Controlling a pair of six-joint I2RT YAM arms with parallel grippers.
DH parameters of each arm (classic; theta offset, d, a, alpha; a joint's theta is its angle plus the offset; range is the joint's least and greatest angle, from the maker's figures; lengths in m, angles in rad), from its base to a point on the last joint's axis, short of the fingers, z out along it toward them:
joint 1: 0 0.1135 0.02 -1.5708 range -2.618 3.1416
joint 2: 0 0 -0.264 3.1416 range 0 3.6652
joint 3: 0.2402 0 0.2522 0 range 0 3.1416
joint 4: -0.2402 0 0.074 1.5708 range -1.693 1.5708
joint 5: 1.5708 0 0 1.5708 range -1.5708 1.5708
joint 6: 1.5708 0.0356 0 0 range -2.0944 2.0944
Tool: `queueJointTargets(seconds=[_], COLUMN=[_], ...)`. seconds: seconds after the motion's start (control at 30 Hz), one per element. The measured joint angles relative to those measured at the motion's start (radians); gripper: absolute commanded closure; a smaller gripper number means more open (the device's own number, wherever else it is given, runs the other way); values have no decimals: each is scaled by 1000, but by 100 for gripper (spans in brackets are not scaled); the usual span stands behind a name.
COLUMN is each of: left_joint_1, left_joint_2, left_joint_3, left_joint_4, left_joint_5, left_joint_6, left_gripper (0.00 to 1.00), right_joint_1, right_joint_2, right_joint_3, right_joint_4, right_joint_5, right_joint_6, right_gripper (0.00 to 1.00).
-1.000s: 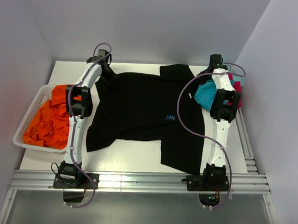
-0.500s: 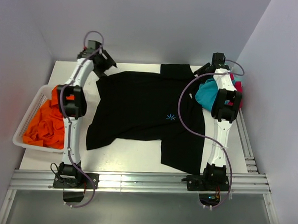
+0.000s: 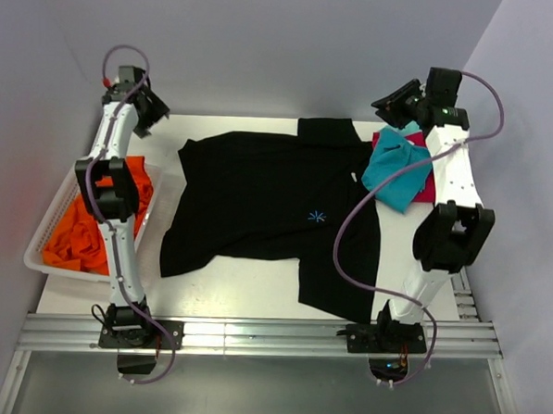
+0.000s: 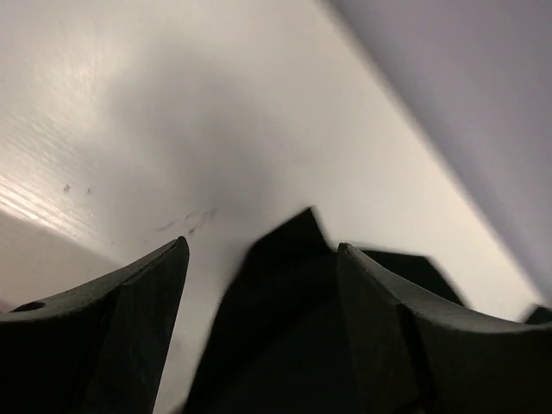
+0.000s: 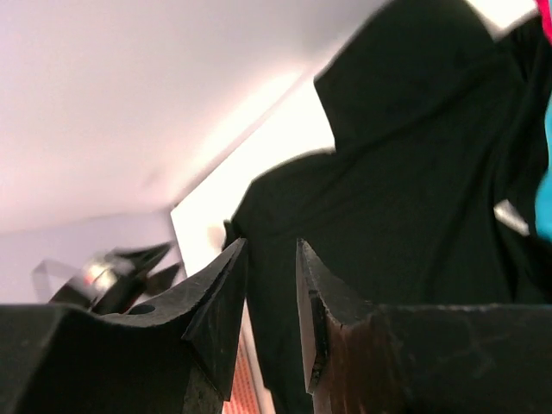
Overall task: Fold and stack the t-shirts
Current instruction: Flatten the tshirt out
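Note:
The black t-shirt [image 3: 258, 201] lies spread flat on the table, its blue starburst mark [image 3: 317, 216] facing up. It also shows in the left wrist view [image 4: 285, 345] and the right wrist view [image 5: 414, 172]. A teal shirt [image 3: 397, 167] lies on a pink-red one [image 3: 428, 185] at the back right. An orange shirt [image 3: 81, 225] fills the basket. My left gripper [image 3: 144, 107] is raised at the back left, open and empty [image 4: 261, 244]. My right gripper [image 3: 395, 104] is raised over the back right, jaws narrowly apart and empty [image 5: 270, 243].
A white basket [image 3: 35, 250] sits at the table's left edge. Metal rails [image 3: 251, 336] run along the near edge and down the right side. Walls close in behind and on both sides. Purple cables loop from both arms.
Both arms have lifted up and away from the black shirt's far corners, the left toward the back left, the right up and right. The teal and pink-red shirts are uncovered.

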Motion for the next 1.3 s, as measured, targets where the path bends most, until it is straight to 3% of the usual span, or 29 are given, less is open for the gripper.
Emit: queueJointTargets(seconds=[0.17, 0.3, 0.73, 0.87, 0.97, 1.0, 1.07, 1.3], left_joint_1=[-15, -20, -40, -59, -66, -67, -67, -61], left_joint_2=[156, 154, 151, 151, 158, 161, 172, 185], left_joint_3=[-32, -31, -93, -98, -99, -99, -92, -53], left_joint_4=[-48, -32, 23, 28, 27, 27, 26, 13], left_joint_5=[30, 95, 217, 237, 242, 247, 253, 254], left_joint_6=[14, 28, 97, 105, 102, 99, 93, 75], left_gripper=[26, 28, 34, 50, 70, 86, 98, 100], right_joint_1=[6, 8, 8, 8, 8, 8, 8, 8], right_joint_2=[-111, -134, -222, -222, -222, -222, -222, -222], right_joint_3=[-175, -270, -312, -312, -312, -312, -312, -312], right_joint_4=[-17, -67, -149, -161, -164, -167, -174, -224], right_joint_5=[13, 39, 117, 130, 136, 138, 143, 176], right_joint_6=[-23, -44, -85, -87, -93, -98, -107, -152], right_gripper=[64, 65, 67, 67, 68, 68, 68, 69])
